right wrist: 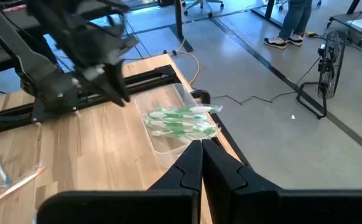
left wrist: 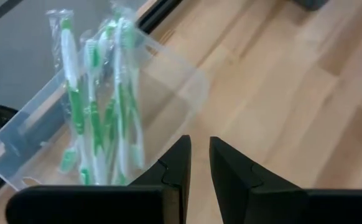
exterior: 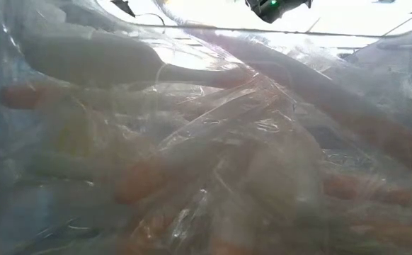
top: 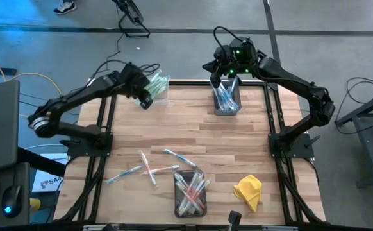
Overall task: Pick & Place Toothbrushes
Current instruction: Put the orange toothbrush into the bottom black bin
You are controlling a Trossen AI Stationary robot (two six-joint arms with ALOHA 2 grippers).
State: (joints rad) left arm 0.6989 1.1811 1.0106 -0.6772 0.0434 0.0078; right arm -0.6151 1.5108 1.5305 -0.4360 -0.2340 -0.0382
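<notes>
Table (top: 238, 138): sorting looks part done. Three bins hold toothbrushes: green (top: 157, 82) far left, blue (top: 225, 95) far middle, pink-red (top: 190, 190) at near edge. A few loose toothbrushes (top: 149, 168) lie on the wood beside the near bin.

Left gripper (left wrist: 199, 163) hovers next to the green bin (left wrist: 175, 78), jaws slightly parted, nothing between them.

Right gripper (right wrist: 201, 163) above the blue bin, jaws fully closed, empty.

Next pick, by my judgement: open wide, straddle one loose handle crosswise, avoid crossed neighbours.

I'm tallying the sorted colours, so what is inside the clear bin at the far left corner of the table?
The clear bin holds wrapped green toothbrushes, several overlapping. Their exact count and the bin's floor beneath them are covered. The left gripper hovers beside it, holding nothing.
</notes>
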